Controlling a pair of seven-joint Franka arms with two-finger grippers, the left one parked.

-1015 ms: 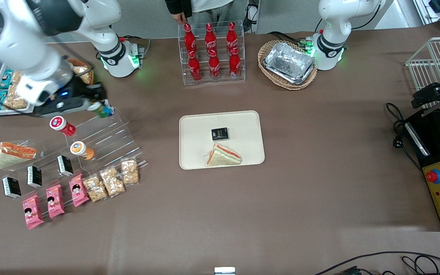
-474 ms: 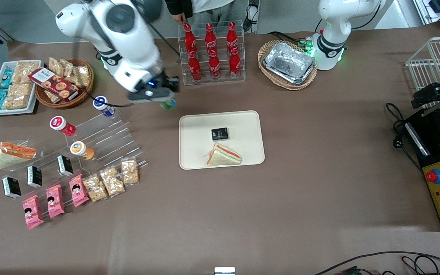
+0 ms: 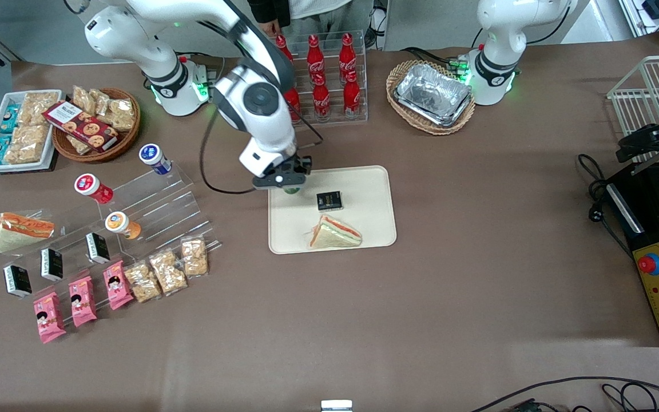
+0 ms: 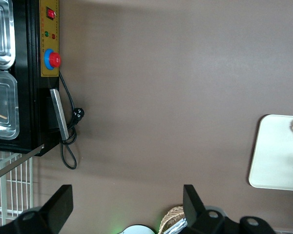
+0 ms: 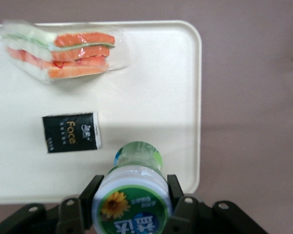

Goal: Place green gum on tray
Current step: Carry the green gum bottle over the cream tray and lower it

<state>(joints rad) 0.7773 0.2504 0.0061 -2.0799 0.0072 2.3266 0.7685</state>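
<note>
The gripper (image 3: 287,184), pinching the green gum (image 5: 133,200) by its lid end, has swung from the acrylic shelf (image 3: 158,200) to hang over the tray (image 3: 375,189), above the corner farthest from the front camera, beside the black box (image 3: 329,201); transport looks done; lowering and release remain.

We see a brown table (image 3: 449,286). The cream tray (image 3: 364,189) lies at its middle. Toward the working arm's end sit a clear stepped stand (image 3: 163,200), a wicker snack basket (image 3: 98,123) and a white bin (image 3: 18,129). The gripper (image 3: 286,182) hangs over the tray's rim, clamping the green gum (image 5: 132,195).
</note>
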